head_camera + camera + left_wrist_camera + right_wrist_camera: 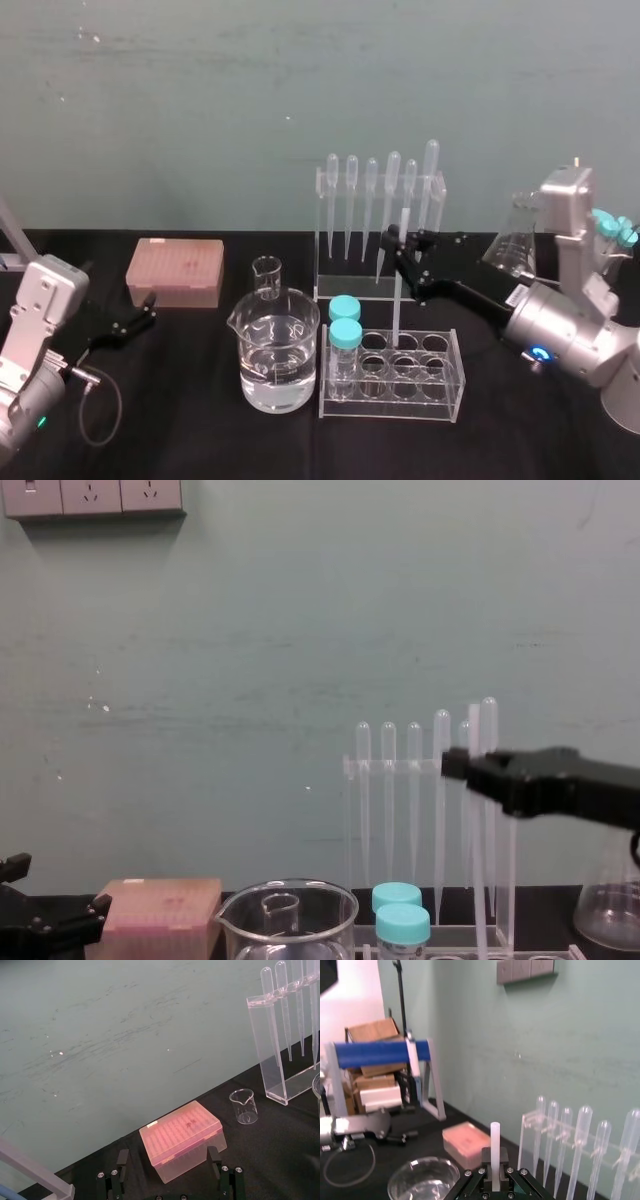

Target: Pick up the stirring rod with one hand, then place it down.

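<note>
The stirring rod (398, 300) stands upright, a thin translucent-white stick whose lower end reaches down into the clear test tube rack (455, 385). My right gripper (401, 245) reaches in from the right and is shut on the rod's upper part. In the right wrist view the rod (495, 1142) rises between the closed black fingers (503, 1164). The chest view shows the rod (475, 880) hanging below the right gripper (462, 766). My left gripper (140, 318) rests open on the table at the far left, with nothing between its fingers (122, 1160).
A large beaker of water (277, 360) and a small beaker (267, 277) stand left of the rack. Two teal-capped tubes (345, 335) sit in the rack's left end. A pipette stand (325, 240) is behind, a pink tip box (175, 270) at the left, a flask (512, 240) at the right.
</note>
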